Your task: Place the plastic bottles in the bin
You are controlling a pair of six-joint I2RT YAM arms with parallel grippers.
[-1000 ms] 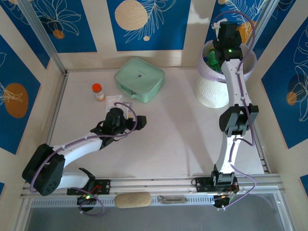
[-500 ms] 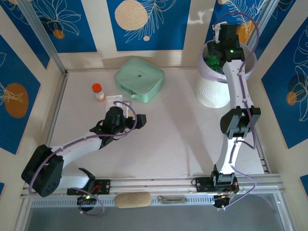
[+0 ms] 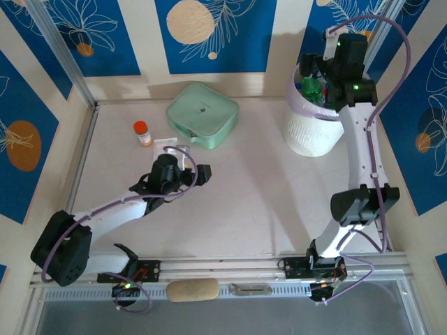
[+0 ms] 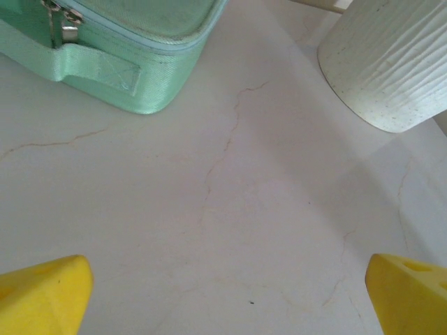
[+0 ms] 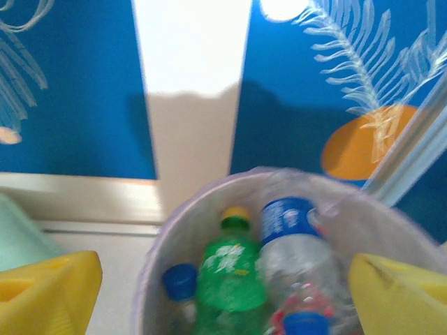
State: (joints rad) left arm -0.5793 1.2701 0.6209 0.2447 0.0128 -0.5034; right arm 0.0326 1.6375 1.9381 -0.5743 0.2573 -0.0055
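Observation:
The white bin [image 3: 309,132] with its pale lilac bag stands at the far right of the table. Inside it lie several plastic bottles: a green bottle [image 5: 230,276] with a yellow cap, a clear bottle [image 5: 290,241] with a blue label, and blue caps. My right gripper [image 3: 316,66] hangs over the bin's mouth, open and empty; its yellow fingertips [image 5: 49,289] frame the rim. My left gripper [image 3: 204,174] rests low over the bare table mid-left, open with nothing between its yellow fingertips [image 4: 45,293]. The bin's ribbed wall [image 4: 391,59] shows ahead of it.
A flat mint-green zip pouch [image 3: 202,115] lies at the back centre, its corner [image 4: 126,56] close ahead of the left gripper. An orange-capped pill bottle [image 3: 142,132] and a small clear box [image 3: 166,145] sit at the left. Blue patterned walls close in the table.
My right arm has lifted and turned over the bin, its gripper still above the bin's mouth. The left gripper has barely shifted.

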